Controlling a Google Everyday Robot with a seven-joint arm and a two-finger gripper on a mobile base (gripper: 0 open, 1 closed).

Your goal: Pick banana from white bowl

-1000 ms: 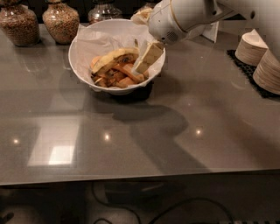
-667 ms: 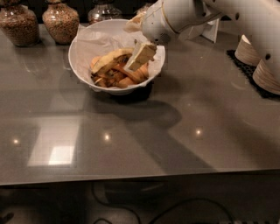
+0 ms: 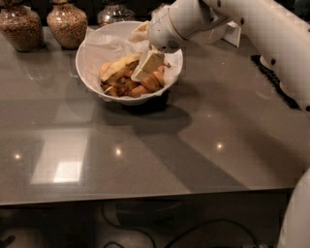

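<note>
The white bowl [image 3: 89, 73] stands at the back middle of the grey table, lined with crinkled white paper [image 3: 105, 44]. The pale-yellow banana [image 3: 118, 68] lies across the top of several orange rounded pieces [image 3: 147, 85] in the bowl, its right end hidden behind my gripper. My gripper [image 3: 148, 65] reaches down into the bowl from the upper right and sits at the banana's right end, touching or just above it. The white arm [image 3: 252, 29] stretches away to the right.
Two jars of brown grains [image 3: 19, 26] [image 3: 67, 22] and a glass jar [image 3: 113, 12] stand behind the bowl at the left. A white card [image 3: 230, 34] and a dark mat [image 3: 271, 80] are at the right. The table's front edge [image 3: 145, 197] is near.
My gripper has moved left inside the bowl, from its right side to the banana's right end. The banana and bowl have not moved.
</note>
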